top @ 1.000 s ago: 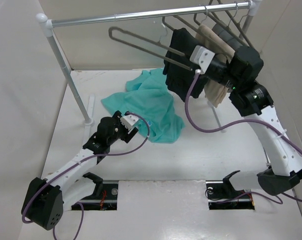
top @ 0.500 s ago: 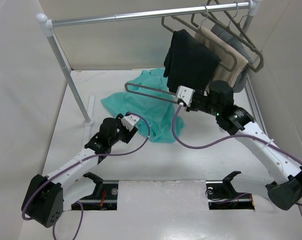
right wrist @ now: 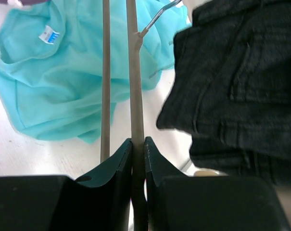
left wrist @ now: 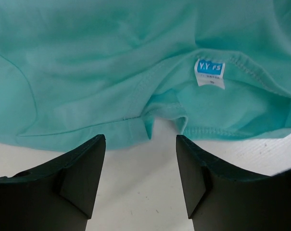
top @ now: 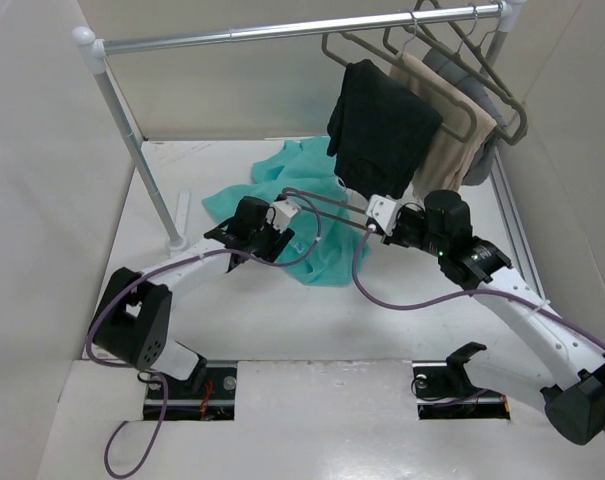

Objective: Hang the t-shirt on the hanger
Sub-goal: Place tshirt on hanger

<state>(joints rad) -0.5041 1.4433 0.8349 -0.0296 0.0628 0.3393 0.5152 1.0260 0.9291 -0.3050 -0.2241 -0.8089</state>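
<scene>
On the white table (top: 282, 320) lies the t-shirt (top: 332, 250), left hand (left wrist: 140, 143) agape, right hand (right wrist: 137, 144) pinching the hanger (right wrist: 133, 72).

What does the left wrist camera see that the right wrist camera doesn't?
Only the left wrist view: the open left pincer near the neck edge of the t-shirt. Only the right wrist view: the right pincer shut on the hanger, and the black garment. Both: the teal t-shirt and its label.
</scene>
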